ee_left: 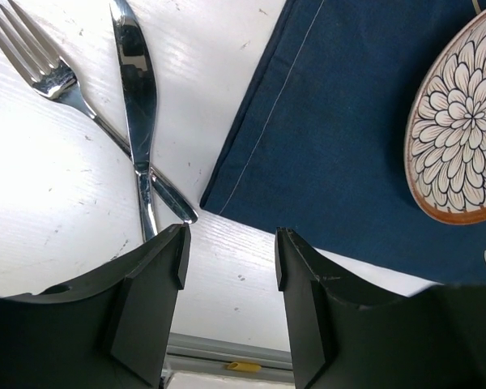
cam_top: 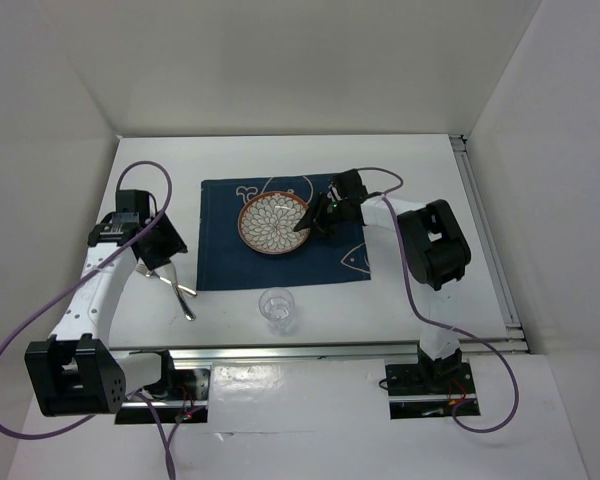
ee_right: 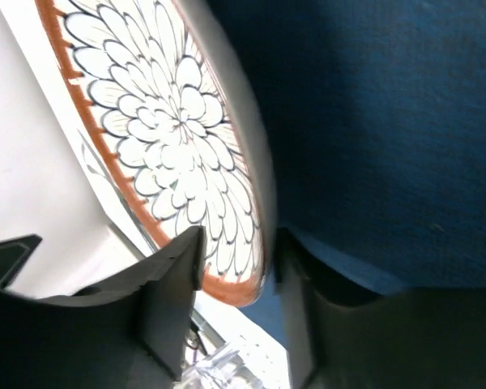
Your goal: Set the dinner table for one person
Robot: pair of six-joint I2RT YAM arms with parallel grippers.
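Observation:
The dinner table (cam_top: 420, 180) is a white top with a dark blue fish-print placemat (cam_top: 230, 255) on it. A flower-patterned plate (cam_top: 270, 224) with an orange rim lies on the placemat. My right gripper (cam_top: 312, 218) is at the plate's right rim. In the right wrist view the open right gripper (ee_right: 239, 243) straddles the plate (ee_right: 170, 121) edge with a gap. A fork (ee_left: 57, 81) and knife (ee_left: 138, 97) lie crossed on the table left of the placemat (ee_left: 340, 146). My left gripper (ee_left: 229, 235) hangs open just short of them, with nothing between its fingers.
A clear drinking glass (cam_top: 278, 308) stands on the table in front of the placemat, near the metal rail (cam_top: 310, 352). White walls enclose the table on three sides. Purple cables loop off both arms.

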